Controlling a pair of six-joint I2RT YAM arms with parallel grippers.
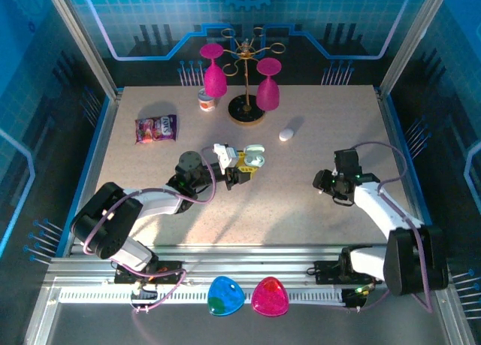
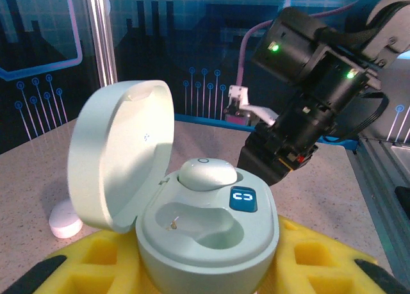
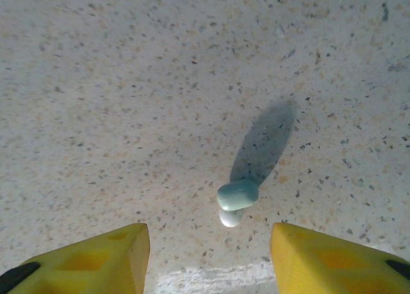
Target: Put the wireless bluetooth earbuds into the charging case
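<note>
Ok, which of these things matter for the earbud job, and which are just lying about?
Job: open case, held in left hand; seated earbud in it; loose earbud before the open right hand.
Lying about: white pebble, snack packet, cup, glass rack, pink glasses, blue piece, pink piece.

- One earbud (image 2: 206, 173) sits in a well of the charging case (image 2: 208, 233).
- A second earbud (image 3: 237, 196) lies on the table (image 1: 150, 172), well right of the charging case.
- The glass stand (image 1: 246, 113) stands behind the charging case.
- The snack packet (image 1: 155, 128) lies behind-left of it.
- The pebble-like case (image 1: 286, 135) lies behind-right of it.
</note>
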